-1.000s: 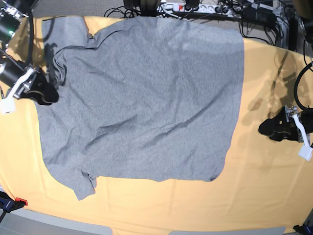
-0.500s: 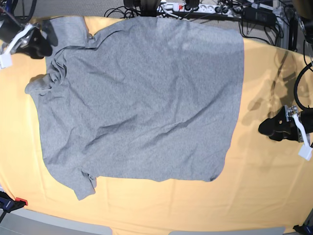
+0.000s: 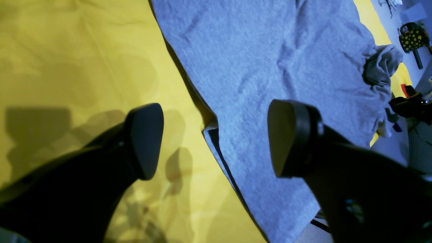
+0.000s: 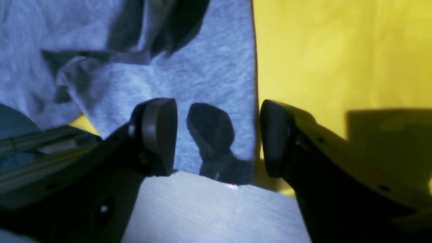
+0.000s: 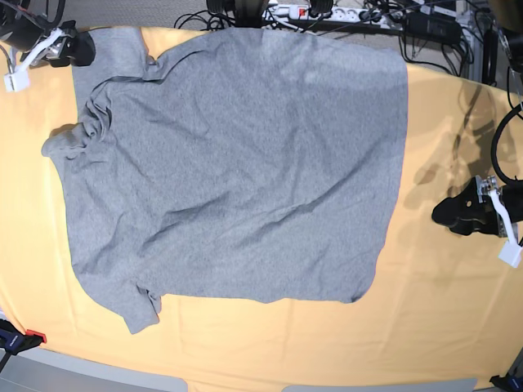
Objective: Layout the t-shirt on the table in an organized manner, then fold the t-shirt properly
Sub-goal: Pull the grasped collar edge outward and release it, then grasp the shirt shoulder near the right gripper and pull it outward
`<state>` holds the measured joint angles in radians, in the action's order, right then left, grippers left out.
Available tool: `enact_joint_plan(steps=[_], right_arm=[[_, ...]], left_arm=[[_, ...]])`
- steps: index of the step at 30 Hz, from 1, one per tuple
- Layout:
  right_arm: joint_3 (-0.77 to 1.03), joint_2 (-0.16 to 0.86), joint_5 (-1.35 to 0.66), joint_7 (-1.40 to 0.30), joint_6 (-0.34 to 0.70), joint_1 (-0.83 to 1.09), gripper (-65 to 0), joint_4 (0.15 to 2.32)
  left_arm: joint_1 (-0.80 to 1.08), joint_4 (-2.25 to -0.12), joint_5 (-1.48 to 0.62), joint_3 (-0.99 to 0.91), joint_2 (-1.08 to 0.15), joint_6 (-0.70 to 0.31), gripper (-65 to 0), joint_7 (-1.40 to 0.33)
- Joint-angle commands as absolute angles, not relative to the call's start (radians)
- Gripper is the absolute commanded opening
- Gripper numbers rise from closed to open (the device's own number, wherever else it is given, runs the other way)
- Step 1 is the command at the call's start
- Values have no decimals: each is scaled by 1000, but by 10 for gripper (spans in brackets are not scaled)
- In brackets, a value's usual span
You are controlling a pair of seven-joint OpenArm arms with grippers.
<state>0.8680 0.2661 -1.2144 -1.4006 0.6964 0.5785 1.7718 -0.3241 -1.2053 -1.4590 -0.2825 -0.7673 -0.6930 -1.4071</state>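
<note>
The grey t-shirt (image 5: 237, 163) lies spread on the yellow table (image 5: 458, 327), plain side up, hem toward the right and both sleeves at the left. Wrinkles bunch near the collar (image 5: 90, 122). My right gripper (image 5: 72, 51) hovers at the far left corner by the upper sleeve. In the right wrist view it (image 4: 216, 138) is open above the sleeve's edge (image 4: 219, 67), gripping nothing. My left gripper (image 5: 458, 214) sits over bare table right of the hem. In the left wrist view it (image 3: 216, 140) is open, with the t-shirt's edge (image 3: 270, 50) below the gap.
A power strip and tangled cables (image 5: 319, 12) run along the far edge of the table. A red-tipped clamp (image 5: 31, 336) sits at the near left corner. Bare yellow cloth (image 3: 67, 50) lies around the left gripper.
My right gripper has left the collar area, moved to the far left corner by the upper sleeve, and opened. The shoulder fabric now lies spread further left. The left arm has not moved.
</note>
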Motion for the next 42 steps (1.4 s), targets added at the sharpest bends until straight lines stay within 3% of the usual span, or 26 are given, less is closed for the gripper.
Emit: enact_joint_plan(steps=[1,6,13,18,21,24,26,33,42], right_arm=[[877,282,-1207,-1396,698,582,-245,1766],[872,279,-1102,-1316,698,582,-245,1709],[847,277,-1327,-1396,698,582,-245,1704],[777,277,-1343,-1396,698,582,-249,1704],[723,278,-1315,-1396,698,582,-345,1704],[712,279,-1282,-1396,698,581,-545,1705],[715,284,-1283,-1396,698,582,-639,1711],[716,285,-1283,-1396,698,591,-650,1822],[761,282,-1275,-1396,698,751,-650,2051]], left_arm=[[-344,-1219,-1484,-292,-793,-698,-158,-1390],[-344,-1219,-1484,-292,-793,-698,-158,-1389],[-344,-1219,-1484,-292,-793,-698,-158,-1389],[-344,-1219,-1484,-292,-793,-698,-158,-1389],[-344,-1219,-1484,-292,-793,-698,-158,-1390],[-344,-1219,-1484,-292,-793,-698,-158,-1390],[-344,-1219,-1484,-292,-793,-698,-158,-1390],[-344,-1219,-1484,-292,-793,-698,-158,-1389],[-344,-1219,-1484,-292,-793,-698,-158,-1390]])
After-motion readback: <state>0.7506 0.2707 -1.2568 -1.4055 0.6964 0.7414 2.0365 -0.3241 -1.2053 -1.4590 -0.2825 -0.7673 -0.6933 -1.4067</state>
